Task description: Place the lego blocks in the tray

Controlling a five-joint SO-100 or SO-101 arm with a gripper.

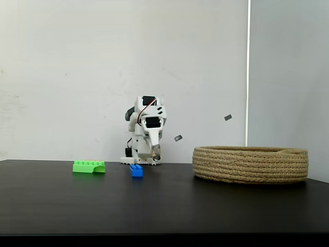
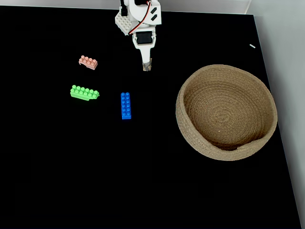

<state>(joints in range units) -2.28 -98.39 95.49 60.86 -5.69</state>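
Three lego blocks lie on the black table. The green block (image 2: 85,92) (image 1: 89,166) lies at the left, the salmon-pink one (image 2: 88,62) behind it, and the blue one (image 2: 126,105) (image 1: 136,170) toward the middle. The tray (image 2: 226,110) (image 1: 251,164), a round coiled-rope basket, sits at the right with nothing inside. My gripper (image 2: 147,66) (image 1: 156,153) is folded down close to the arm's base at the back, pointing at the table, shut and holding nothing, well behind the blue block.
The white arm base (image 2: 127,22) stands at the table's back edge. A white wall rises behind it. The table's right edge (image 2: 281,143) runs just beyond the tray.
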